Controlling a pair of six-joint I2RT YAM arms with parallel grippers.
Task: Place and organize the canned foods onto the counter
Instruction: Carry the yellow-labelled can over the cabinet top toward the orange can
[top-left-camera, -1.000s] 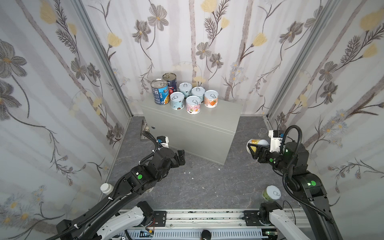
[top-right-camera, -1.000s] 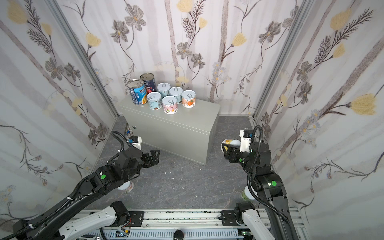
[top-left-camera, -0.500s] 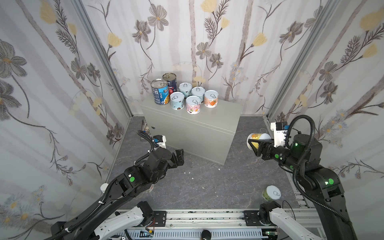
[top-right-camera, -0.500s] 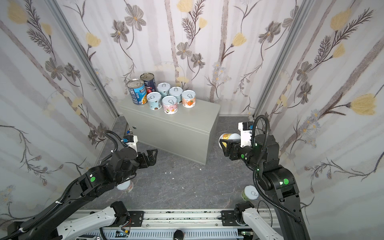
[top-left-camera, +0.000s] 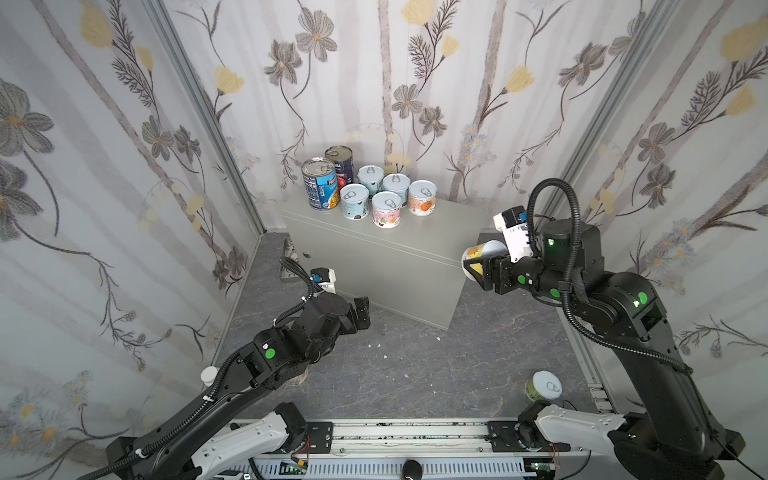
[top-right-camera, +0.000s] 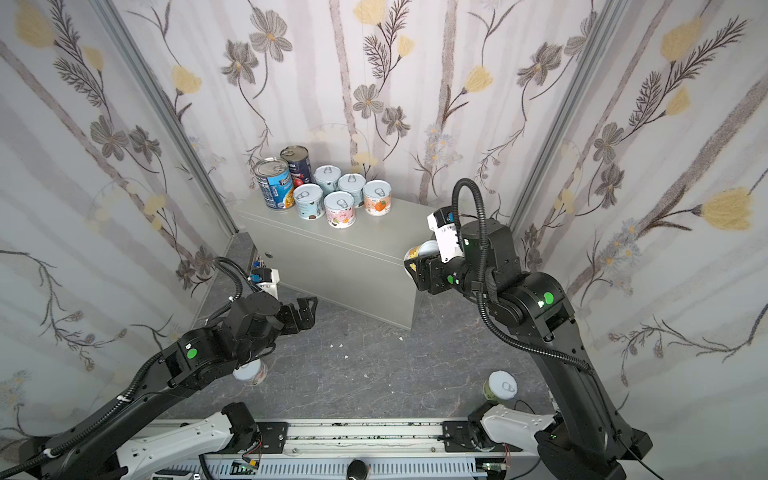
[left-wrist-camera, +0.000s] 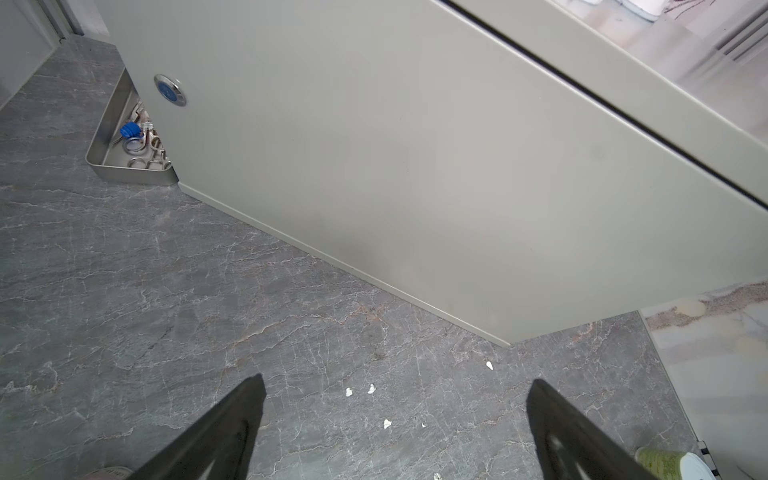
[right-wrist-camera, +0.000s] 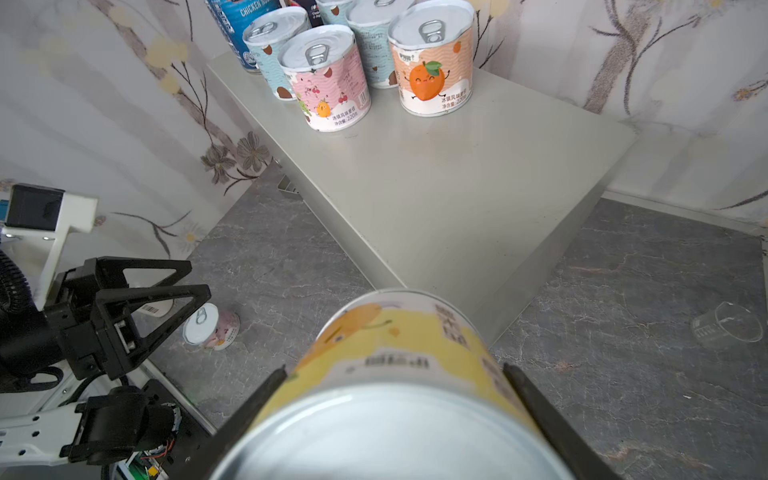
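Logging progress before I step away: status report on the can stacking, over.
Right jaws shut on yellow can, tipped sideways, at right end of counter. Left jaws open, empty, low over floor. Seven cans grouped on counter; nothing blocking.

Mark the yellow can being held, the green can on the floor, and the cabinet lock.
yellow can (right-wrist-camera: 399, 340): right wrist view, its label.
green can (top-left-camera: 547, 384): in a top view, its lid.
lock (left-wrist-camera: 169, 90): left wrist view, its blue centre.

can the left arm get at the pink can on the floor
Probably yes. The left gripper is open and empty, and the pink can stands on bare floor with open space beside it. It sits under the arm, so pulling back is needed.
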